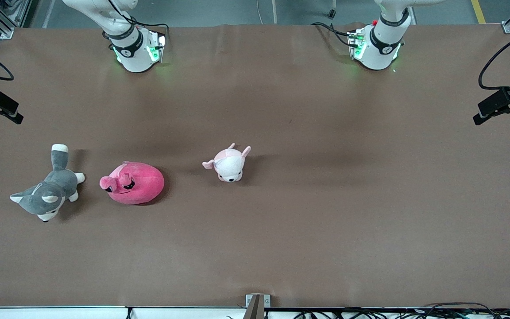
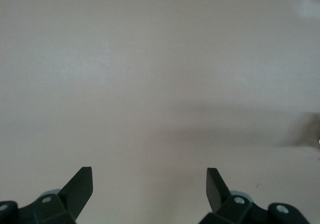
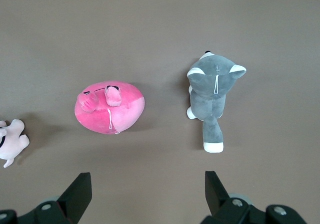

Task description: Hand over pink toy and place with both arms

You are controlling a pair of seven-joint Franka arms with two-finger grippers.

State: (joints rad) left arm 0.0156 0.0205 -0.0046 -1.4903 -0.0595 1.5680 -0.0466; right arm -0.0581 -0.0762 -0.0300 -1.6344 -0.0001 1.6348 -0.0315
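The pink toy (image 1: pixel 134 182) is a round hot-pink plush lying on the brown table toward the right arm's end. It also shows in the right wrist view (image 3: pixel 110 107). My right gripper (image 3: pixel 147 191) is open and empty, high above the table with the pink toy and the husky below it. My left gripper (image 2: pixel 149 189) is open and empty over bare table toward the left arm's end. Both grippers show in the front view, at its side edges; the arm bases (image 1: pixel 133 48) (image 1: pixel 381 44) show there too.
A grey-and-white plush husky (image 1: pixel 49 192) lies beside the pink toy, closer to the right arm's end of the table; it shows in the right wrist view (image 3: pixel 212 91). A small pale pink-and-white plush (image 1: pixel 229 164) lies near the table's middle. My black grippers hang above both table ends.
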